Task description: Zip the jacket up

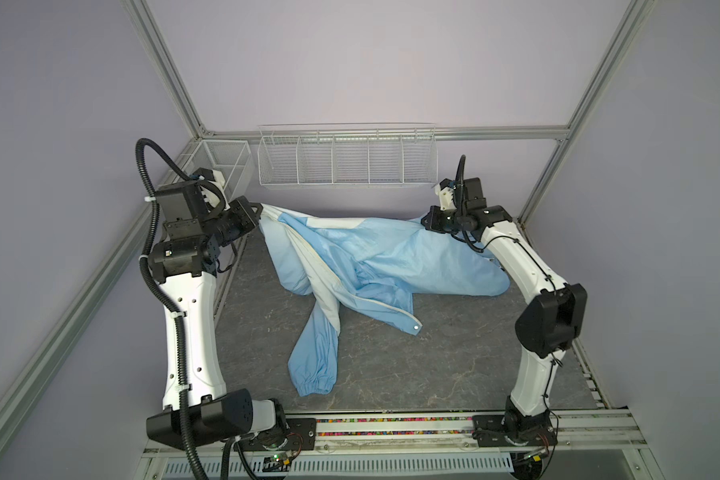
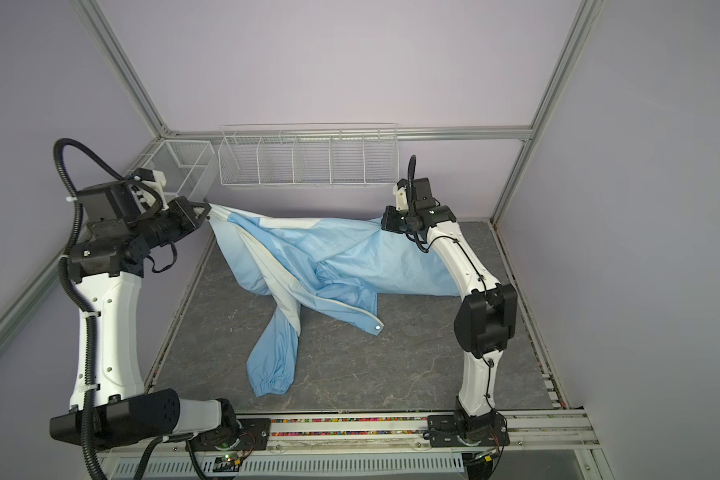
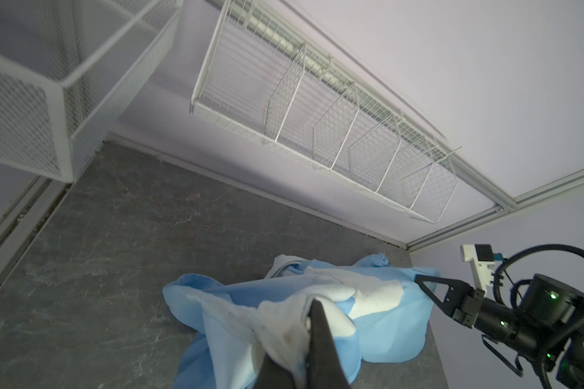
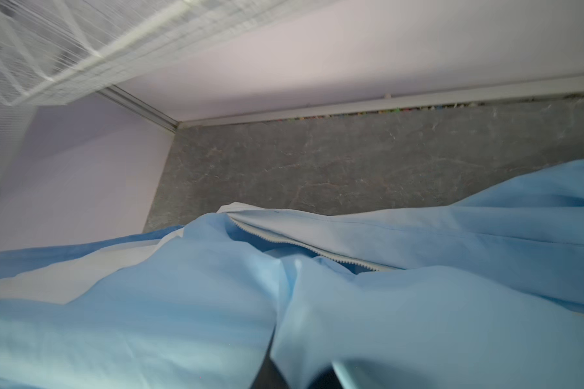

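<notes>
Left end effector [image 1: 259, 206]: clamped shut on a whitish edge of the jacket [image 1: 391, 253], which it holds off the surface [image 1: 433, 365] at the back left.
Right end effector [image 1: 425, 220]: at the back right, tips against blue cloth (whether it pinches the fabric, I cannot tell).
Jacket: strung between both end effectors across the back of the surface, sagging in the middle, front open.
Zipper [image 1: 308, 257]: cream teeth, unjoined, slanting from the left end effector toward the front.
Snap [image 1: 415, 328]: white, on the flap's corner.
Sleeve [image 1: 314, 353]: trails forward, with its gathered cuff flat on the surface.
Wire basket [image 1: 346, 166]: on the back wall.
Mesh bin [image 1: 229, 162]: in the back left corner.
</notes>
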Robot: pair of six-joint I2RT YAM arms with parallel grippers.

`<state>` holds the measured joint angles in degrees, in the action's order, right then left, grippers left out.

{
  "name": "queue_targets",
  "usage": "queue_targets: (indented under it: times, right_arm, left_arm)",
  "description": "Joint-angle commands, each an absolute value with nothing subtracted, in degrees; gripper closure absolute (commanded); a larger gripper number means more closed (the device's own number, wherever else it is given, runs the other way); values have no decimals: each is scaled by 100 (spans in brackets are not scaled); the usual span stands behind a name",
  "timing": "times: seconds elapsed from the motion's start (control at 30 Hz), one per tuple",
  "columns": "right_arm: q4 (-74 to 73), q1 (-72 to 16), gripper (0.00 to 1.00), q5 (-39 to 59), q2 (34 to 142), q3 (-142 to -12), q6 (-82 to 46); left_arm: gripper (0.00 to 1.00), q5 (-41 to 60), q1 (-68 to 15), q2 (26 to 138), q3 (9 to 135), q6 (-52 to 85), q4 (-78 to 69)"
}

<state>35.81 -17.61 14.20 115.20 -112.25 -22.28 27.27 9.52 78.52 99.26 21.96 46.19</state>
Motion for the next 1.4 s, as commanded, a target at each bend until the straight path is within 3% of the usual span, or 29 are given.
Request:
queue_targets:
  times: [0.0, 0.13, 0.2, 0.3, 0.47, 0.57, 0.77, 1.0, 1.37]
  right_arm:
    - [4076, -1603, 68, 1113, 11877, -11580, -2108]
    - [3798, -1613, 29, 912, 11443, -10907, -1958]
    - [3437, -1617, 19, 739, 10911, -10303, -1845]
    - [2958, -1673, 14, 696, 10028, -9365, -1529]
    - [2710, -2091, 12, 1217, 8956, -8024, -780]
    - [2962, -2434, 12, 1709, 8841, -7502, -400]
    - [2579, -3072, 12, 1704, 8796, -6324, -289]
    - [2680, -3378, 12, 1339, 9103, -6220, -103]
    - [2815, -3822, 29, 1055, 9696, -6354, 42]
  left_arm:
    - [100, 2107, 973, 7710, 9485, 2151, 4223]
    - [100, 1770, 973, 7699, 9220, 2116, 4209]
    - [100, 1677, 977, 7733, 9230, 2101, 4228]
    - [100, 1644, 975, 7786, 9237, 2118, 4219]
    - [100, 1662, 975, 7834, 9220, 2110, 4236]
    - [100, 1706, 981, 7814, 9155, 2118, 4193]
    - [100, 1826, 976, 7823, 9166, 2140, 4201]
    - [100, 2010, 976, 7854, 9165, 2206, 4149]
    - [100, 2119, 1020, 7885, 9180, 2257, 4146]
